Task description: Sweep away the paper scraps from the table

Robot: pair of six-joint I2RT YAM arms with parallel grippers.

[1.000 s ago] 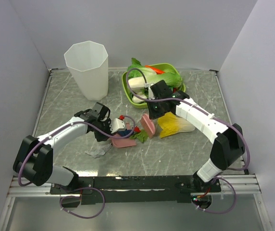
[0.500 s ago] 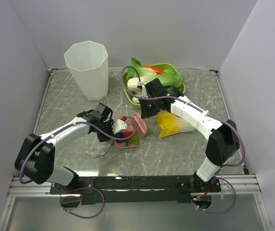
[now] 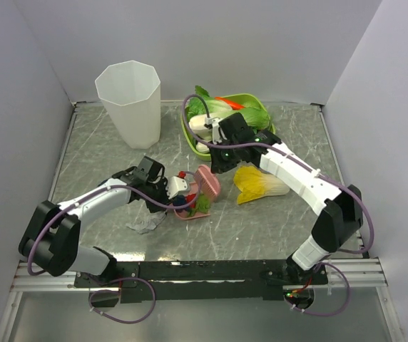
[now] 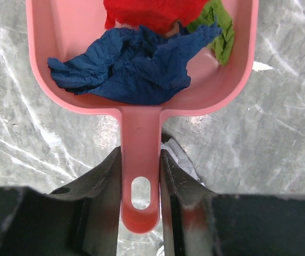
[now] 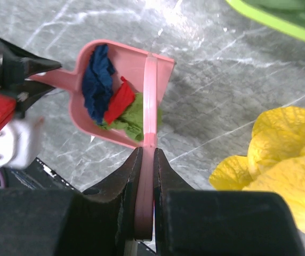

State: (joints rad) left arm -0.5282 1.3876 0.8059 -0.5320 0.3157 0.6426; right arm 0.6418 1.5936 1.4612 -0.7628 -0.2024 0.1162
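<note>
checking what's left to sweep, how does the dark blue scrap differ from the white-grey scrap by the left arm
Colour: the dark blue scrap is deep blue; the white-grey scrap is pale.
Place: the dark blue scrap lies inside the pink dustpan with the red scrap and green scrap; the white-grey scrap lies on the table outside it, on the handle side.
Both are crumpled paper.

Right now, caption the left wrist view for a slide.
Left fingers grip a pink dustpan holding blue, red and green paper scraps.
</note>
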